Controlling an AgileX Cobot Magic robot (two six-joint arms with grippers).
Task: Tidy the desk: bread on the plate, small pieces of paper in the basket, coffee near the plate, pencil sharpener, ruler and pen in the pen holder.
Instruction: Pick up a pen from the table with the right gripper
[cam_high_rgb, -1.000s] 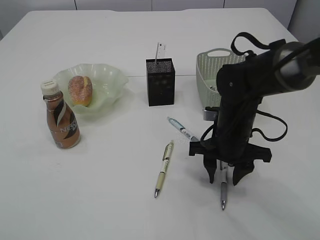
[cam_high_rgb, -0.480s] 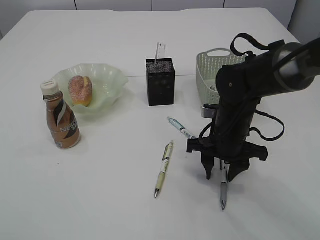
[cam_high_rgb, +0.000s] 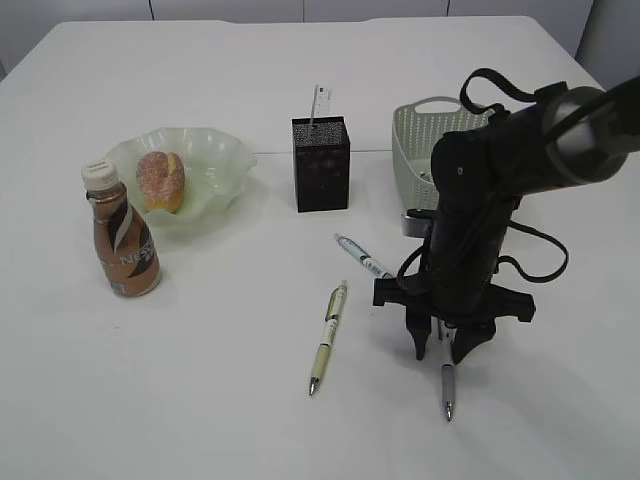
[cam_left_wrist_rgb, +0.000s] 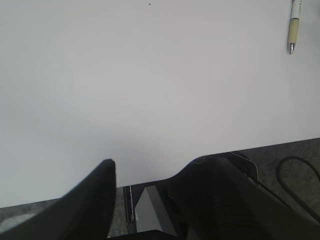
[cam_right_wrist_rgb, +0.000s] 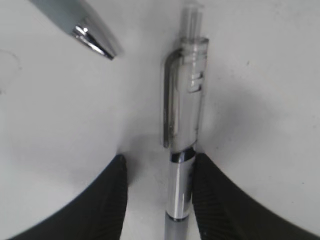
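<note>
My right gripper (cam_high_rgb: 441, 352) points down at the table and straddles a grey and clear pen (cam_high_rgb: 447, 385). In the right wrist view the pen (cam_right_wrist_rgb: 182, 115) lies between the fingers (cam_right_wrist_rgb: 160, 160). The right finger touches it and the left finger stands apart, so the jaws are open. A cream pen (cam_high_rgb: 328, 335) and a blue-white pen (cam_high_rgb: 362, 258) lie to the left. The black pen holder (cam_high_rgb: 321, 165) holds a ruler (cam_high_rgb: 318, 103). My left gripper (cam_left_wrist_rgb: 152, 165) is open and empty above the table's front edge.
The bread (cam_high_rgb: 160, 180) lies on the green wavy plate (cam_high_rgb: 215, 160), with the coffee bottle (cam_high_rgb: 120, 240) in front of it. The pale green basket (cam_high_rgb: 415, 150) stands behind my right arm. The cream pen's tip (cam_left_wrist_rgb: 294, 25) shows in the left wrist view.
My right gripper has come down over the grey pen and its fingers have narrowed around it. The pens and other objects have not moved.
</note>
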